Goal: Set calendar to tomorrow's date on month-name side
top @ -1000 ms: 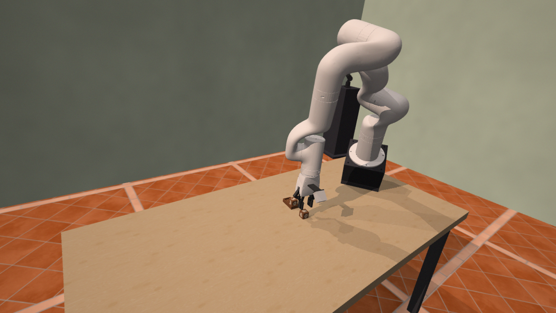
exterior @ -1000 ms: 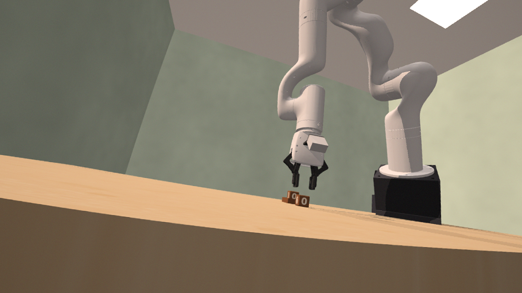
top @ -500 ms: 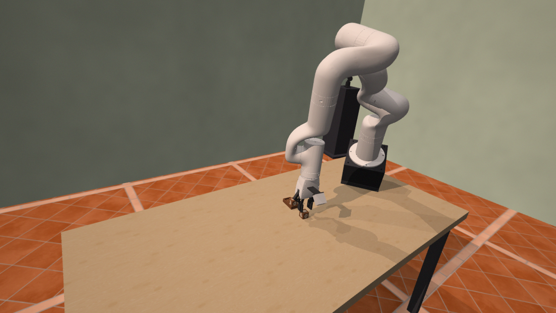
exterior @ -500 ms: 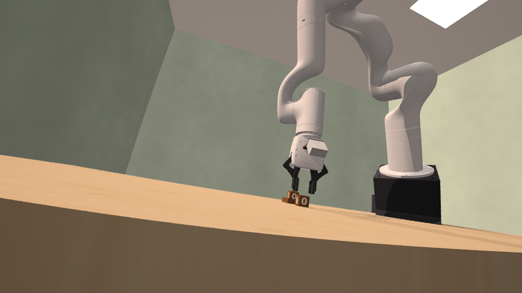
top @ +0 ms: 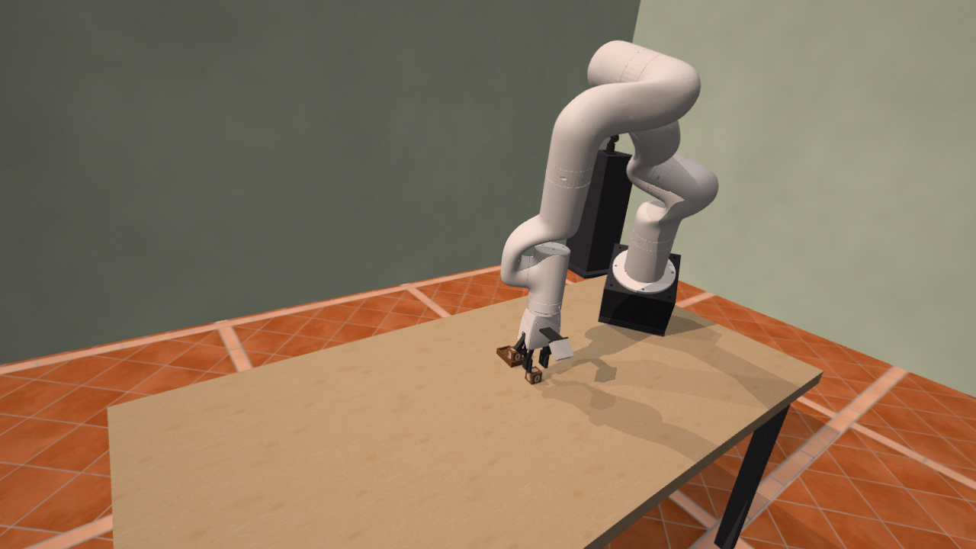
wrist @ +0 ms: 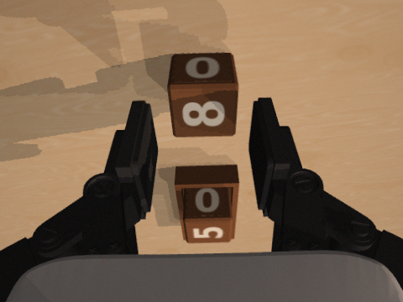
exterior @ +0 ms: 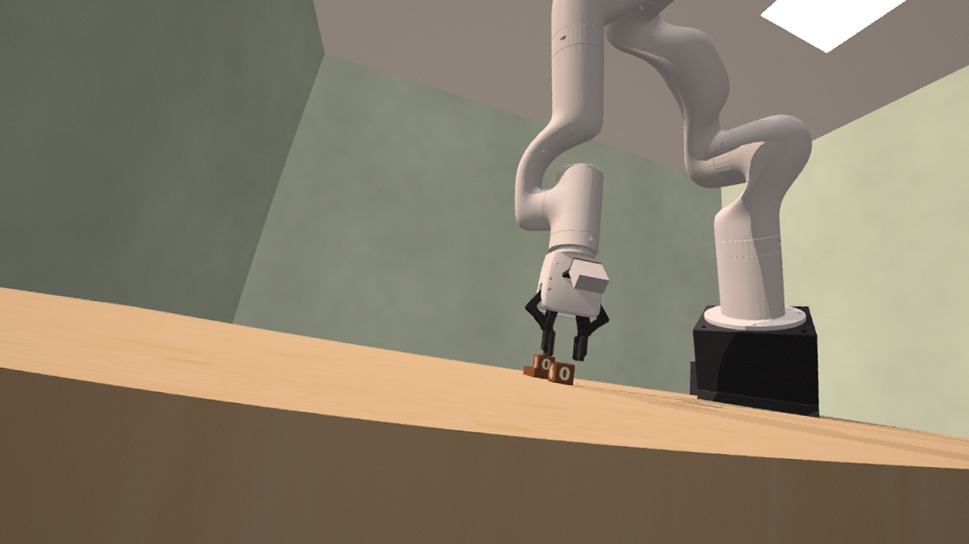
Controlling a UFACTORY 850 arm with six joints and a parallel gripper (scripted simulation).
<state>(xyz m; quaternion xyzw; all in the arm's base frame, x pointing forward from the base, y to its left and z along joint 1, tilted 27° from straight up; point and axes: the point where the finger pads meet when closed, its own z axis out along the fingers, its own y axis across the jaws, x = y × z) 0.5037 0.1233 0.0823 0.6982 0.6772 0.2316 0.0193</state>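
In wrist view (only), sideways "8" (wrist: 203, 113).

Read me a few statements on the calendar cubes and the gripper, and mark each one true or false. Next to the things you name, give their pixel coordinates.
1. The loose cube (top: 533, 376) (exterior: 561, 373) (wrist: 203, 96) stands on the table (top: 382, 437) (exterior: 382, 387) (wrist: 336, 105), outside the tray (top: 504, 353) (exterior: 527, 370) (wrist: 206, 175). True.
2. The loose cube's top face reads 3. False: it shows an 8, lying sideways in the wrist view.
3. A second cube (top: 516, 354) (exterior: 542, 363) (wrist: 207, 216) is in the tray, with a 5 on top. True.
4. The gripper (top: 536, 366) (exterior: 562, 356) (wrist: 202, 123) is shut on the loose cube. False: its fingers are apart with nothing held between them.
5. Both cubes show a 0 on a side face. True.
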